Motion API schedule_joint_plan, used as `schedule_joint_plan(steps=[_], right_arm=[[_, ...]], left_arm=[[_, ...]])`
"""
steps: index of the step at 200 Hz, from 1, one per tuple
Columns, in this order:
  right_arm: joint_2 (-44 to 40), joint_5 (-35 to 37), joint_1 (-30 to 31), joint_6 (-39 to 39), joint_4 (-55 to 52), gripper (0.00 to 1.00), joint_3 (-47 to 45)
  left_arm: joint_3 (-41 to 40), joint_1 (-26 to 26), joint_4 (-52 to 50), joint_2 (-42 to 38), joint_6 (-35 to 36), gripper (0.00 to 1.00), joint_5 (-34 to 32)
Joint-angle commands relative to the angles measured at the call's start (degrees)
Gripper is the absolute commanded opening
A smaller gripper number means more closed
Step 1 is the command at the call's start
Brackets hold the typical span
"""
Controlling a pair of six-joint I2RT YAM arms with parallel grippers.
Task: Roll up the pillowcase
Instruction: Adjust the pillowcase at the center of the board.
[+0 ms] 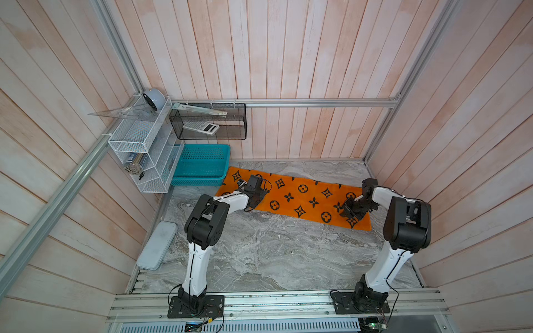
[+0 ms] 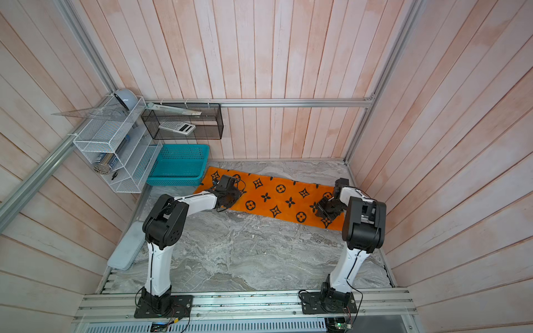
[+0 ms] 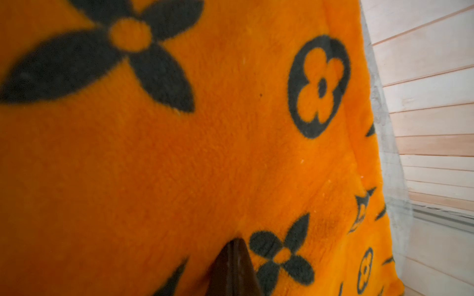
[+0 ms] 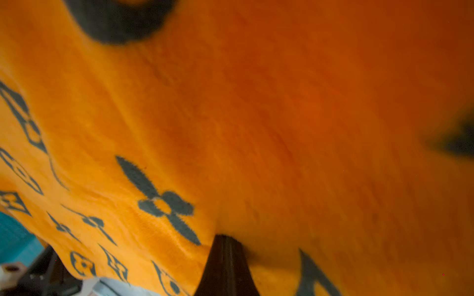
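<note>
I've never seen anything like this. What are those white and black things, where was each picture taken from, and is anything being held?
Those are two robot arms, each ending in a two-finger gripper. Both top views look down from overhead; the orange close-ups come from cameras on the wrists. The orange pillowcase lies on the grey table, beside a teal basket. The left gripper and right gripper are both shut, tips pressed against the cloth; whether they pinch it is unclear.

Top cams overhead, same scene; wrist cams close on pillowcase (image 3: 179,153).
</note>
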Motion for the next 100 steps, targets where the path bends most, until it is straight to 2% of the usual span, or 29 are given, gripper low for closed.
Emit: schedule_joint_plan(steps=[1,23,47,74,83,92,100], right_arm=[[-3.61,-4.57,4.29,-2.34,-4.25,0.0,-8.32],[-8.2,-11.29,8.39,0.32,-0.33,0.0,-16.68],[-10.04,-15.87,10.08,-1.83,-0.29,0.0,-18.64],[-14.81,-9.94,9.37,-4.66,-4.93,0.0,-17.21],[-17.01,-8.82,8.87,-4.53,-5.39,0.0,-17.21],[-18.83,-7.78,8.6,-4.57,-6.22,0.0,-16.81],[-20.12,-6.57,8.39,-4.63,-7.51,0.0,-16.14]], left_arm=[[3.95,1.74,-10.76,1.64,6.94,0.0,1.18],[8.55,2.65,-18.14,2.27,12.4,0.0,-0.6],[6.85,4.57,-19.91,-0.74,14.8,0.0,-2.88],[5.16,3.47,-21.05,-6.03,16.18,0.0,-3.94],[5.53,1.92,-22.13,-7.81,16.63,0.04,-5.22],[6.15,-0.26,-23.51,-9.48,16.87,0.16,-7.28],[6.85,-2.55,-24.15,-10.6,16.94,0.21,-8.52]])
